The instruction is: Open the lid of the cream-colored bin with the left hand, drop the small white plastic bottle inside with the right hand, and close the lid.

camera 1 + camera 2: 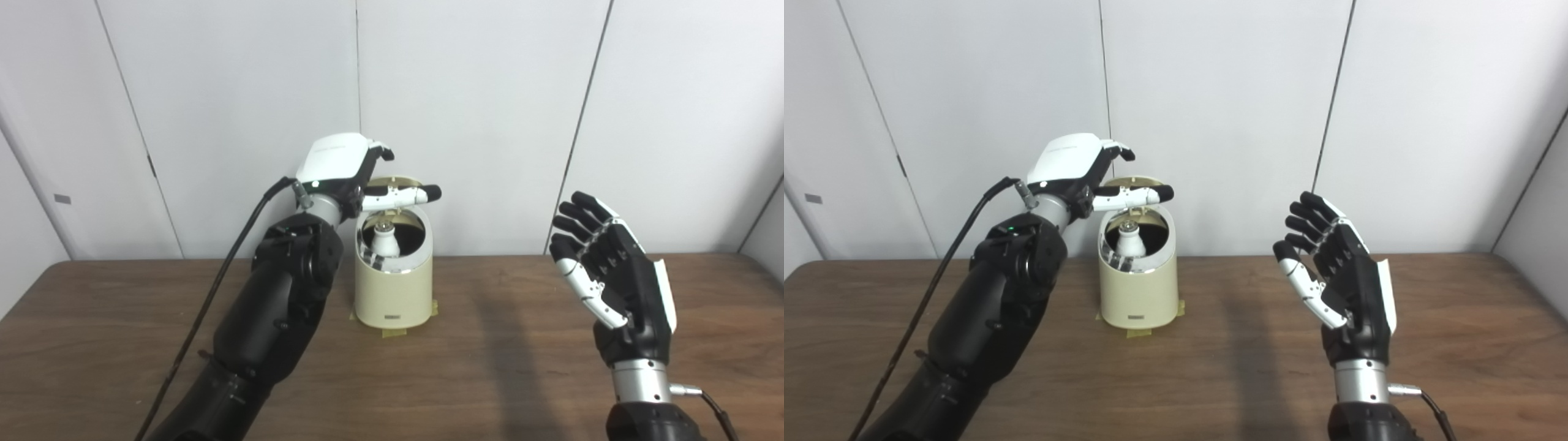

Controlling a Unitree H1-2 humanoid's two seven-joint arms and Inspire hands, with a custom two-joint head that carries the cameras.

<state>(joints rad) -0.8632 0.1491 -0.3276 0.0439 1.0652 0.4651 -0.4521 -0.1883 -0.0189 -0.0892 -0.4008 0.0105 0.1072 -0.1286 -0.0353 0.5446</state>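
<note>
The left hand (343, 164) reaches over the top of the cream-colored bin (394, 294), its fingers held clear above the raised lid (398, 182) and its thumb stretched out flat across the front of the lid. The bin stands upright on the wooden table (122, 318) directly below that hand, strips of tape visible under its base. Well off to the other side, the right hand (1338, 275) hovers above the table, palm turned toward the bin, fingers partly curled and holding nothing. Below the left thumb, inside the open mouth of the bin, the small white plastic bottle (386, 240) sits upright, its cap showing above the shiny inner rim. A black cable (202, 318) runs back from the left wrist.
</note>
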